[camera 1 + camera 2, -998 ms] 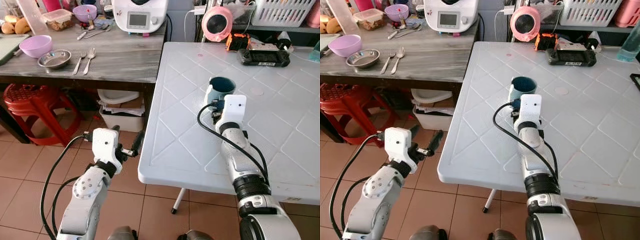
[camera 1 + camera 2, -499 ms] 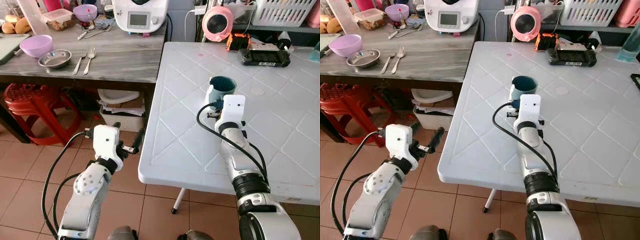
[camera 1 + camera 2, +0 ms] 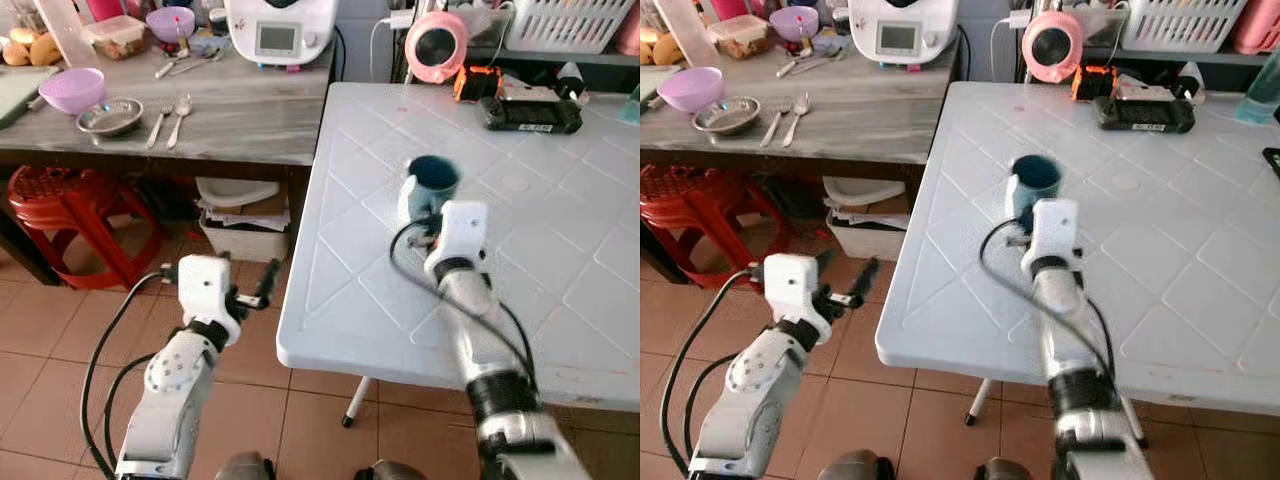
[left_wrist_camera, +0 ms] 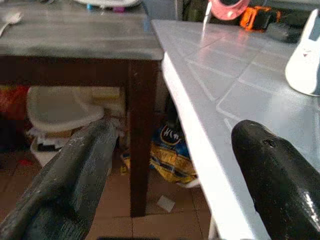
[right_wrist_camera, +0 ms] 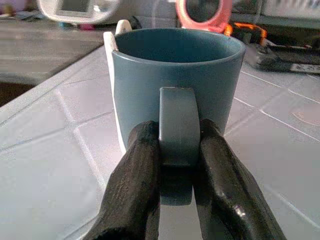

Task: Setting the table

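Observation:
A blue mug (image 3: 432,180) is held just over the white plastic table (image 3: 350,250), a little in from its left edge. My right gripper (image 5: 176,132) is shut on the mug's handle (image 5: 176,120), with a black finger on each side. The arm reaches over the table from the near edge and looks blurred. Over the tiled floor left of the table, my left gripper (image 3: 262,287) hangs open with nothing between its fingers (image 4: 85,160).
The wooden table (image 3: 250,110) at the left carries a purple bowl (image 3: 70,90), a metal bowl (image 3: 108,117), a fork and a spoon (image 3: 167,120). A red stool (image 3: 60,200) stands under it. A pink round device (image 3: 435,45) and a black controller (image 3: 530,112) sit at the white table's far side.
My right arm has shifted slightly left with the mug in its grip and is now blurred. The left gripper has drifted a little left and down.

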Robot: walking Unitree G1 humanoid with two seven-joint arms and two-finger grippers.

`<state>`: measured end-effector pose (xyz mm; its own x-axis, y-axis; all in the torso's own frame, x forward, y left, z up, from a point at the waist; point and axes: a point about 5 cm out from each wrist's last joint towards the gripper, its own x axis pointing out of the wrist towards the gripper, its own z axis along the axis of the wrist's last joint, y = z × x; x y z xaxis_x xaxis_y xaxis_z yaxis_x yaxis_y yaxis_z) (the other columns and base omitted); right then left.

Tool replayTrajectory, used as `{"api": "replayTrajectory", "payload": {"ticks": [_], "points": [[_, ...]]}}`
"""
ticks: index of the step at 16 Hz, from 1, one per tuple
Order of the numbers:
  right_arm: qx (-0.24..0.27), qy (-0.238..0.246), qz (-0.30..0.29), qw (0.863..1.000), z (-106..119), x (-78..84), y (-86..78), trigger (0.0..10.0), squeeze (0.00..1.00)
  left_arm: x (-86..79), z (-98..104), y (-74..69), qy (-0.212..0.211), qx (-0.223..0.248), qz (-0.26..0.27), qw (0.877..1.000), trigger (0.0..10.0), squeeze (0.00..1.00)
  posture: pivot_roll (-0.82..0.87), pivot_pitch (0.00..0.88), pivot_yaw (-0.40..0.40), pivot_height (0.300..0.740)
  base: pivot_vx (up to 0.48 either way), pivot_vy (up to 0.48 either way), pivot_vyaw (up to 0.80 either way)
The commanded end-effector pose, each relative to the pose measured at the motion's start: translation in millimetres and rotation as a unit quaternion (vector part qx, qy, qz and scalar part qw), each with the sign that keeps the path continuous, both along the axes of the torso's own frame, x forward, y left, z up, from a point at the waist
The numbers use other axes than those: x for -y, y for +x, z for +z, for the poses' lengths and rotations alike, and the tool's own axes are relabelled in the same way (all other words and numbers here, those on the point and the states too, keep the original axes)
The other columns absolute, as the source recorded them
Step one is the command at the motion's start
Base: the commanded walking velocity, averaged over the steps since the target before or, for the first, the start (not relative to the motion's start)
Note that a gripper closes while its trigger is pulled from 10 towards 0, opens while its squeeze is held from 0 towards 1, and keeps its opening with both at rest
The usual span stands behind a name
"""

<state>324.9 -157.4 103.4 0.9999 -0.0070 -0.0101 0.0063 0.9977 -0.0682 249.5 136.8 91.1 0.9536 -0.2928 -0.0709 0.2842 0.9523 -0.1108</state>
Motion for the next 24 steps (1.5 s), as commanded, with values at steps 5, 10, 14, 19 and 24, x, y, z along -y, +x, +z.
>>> {"api": "replayTrajectory", "payload": {"ticks": [5,10,14,19,24], "points": [[0.015,0.004,0.010,1.000,3,10.8,-26.2,10.0,0.00,4.3,1,10.8,-0.012,0.016,0.014,1.000,10.0,0.00,-0.01,0.000,0.017,0.740,0.000,0.414,0.00],[0.066,0.023,0.001,0.998,17,12.3,-37.9,10.0,0.00,0.4,-5,23.6,-0.041,0.015,0.061,0.997,10.0,0.00,-0.03,0.000,0.043,0.740,0.000,0.480,0.00],[0.064,0.003,-0.012,0.998,18,10.5,-47.4,10.0,0.00,2.8,5,33.7,-0.028,0.040,0.062,0.997,10.0,0.00,-0.02,0.000,0.039,0.740,0.000,0.480,0.00],[0.087,-0.034,-0.036,0.995,23,20.8,-70.4,10.0,0.00,-17.2,0,25.6,-0.003,0.049,0.097,0.994,10.0,0.00,-0.03,0.000,0.048,0.740,0.000,0.480,0.00],[0.063,-0.001,-0.035,0.997,19,20.1,-84.0,10.0,0.00,-13.4,-5,19.1,-0.012,0.038,0.111,0.993,10.0,0.00,-0.04,0.000,0.049,0.740,0.000,0.472,0.00]]}}
